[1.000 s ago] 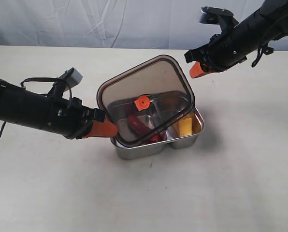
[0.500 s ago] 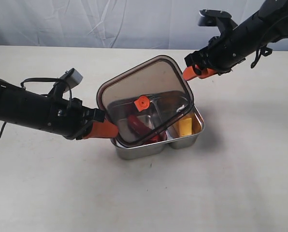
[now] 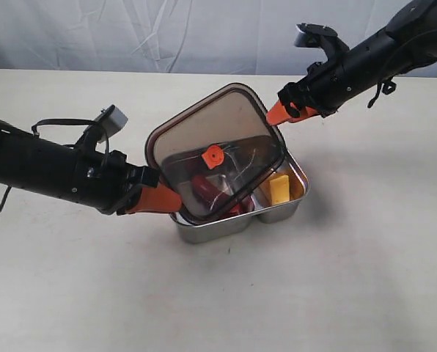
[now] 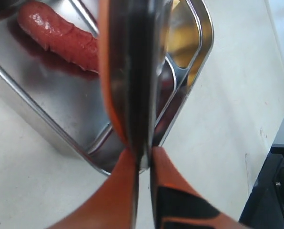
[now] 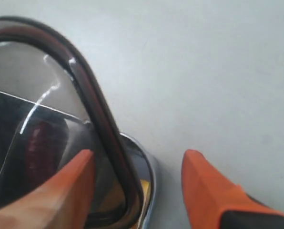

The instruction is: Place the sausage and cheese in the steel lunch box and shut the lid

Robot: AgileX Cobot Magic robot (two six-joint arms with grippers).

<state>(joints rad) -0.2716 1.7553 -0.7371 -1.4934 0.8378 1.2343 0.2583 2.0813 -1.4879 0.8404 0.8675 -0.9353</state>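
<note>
The left gripper point(image 4: 142, 157) is clamped on the near edge of the lid point(image 3: 226, 132), its two orange fingers point(image 4: 118, 200) pinched tight with the dark rim between them. The right gripper point(image 3: 281, 114) stands spread wide and holds nothing. In the right wrist view the lid's rounded far corner lies between its fingers point(image 5: 208, 191), and I cannot tell whether either one touches it.

The lid is tilted. Its held edge is low at the left rim of the steel lunch box point(image 3: 211, 231) and its far corner is raised towards the right gripper. The orange valve point(image 3: 213, 155) sits at the lid's centre.

The sausage point(image 4: 61, 36) lies in the box's left compartment and shows through the smoky plastic. The cheese point(image 3: 279, 189) stands uncovered in the right compartment. The box rests on the pale table point(image 3: 350, 279).
</note>
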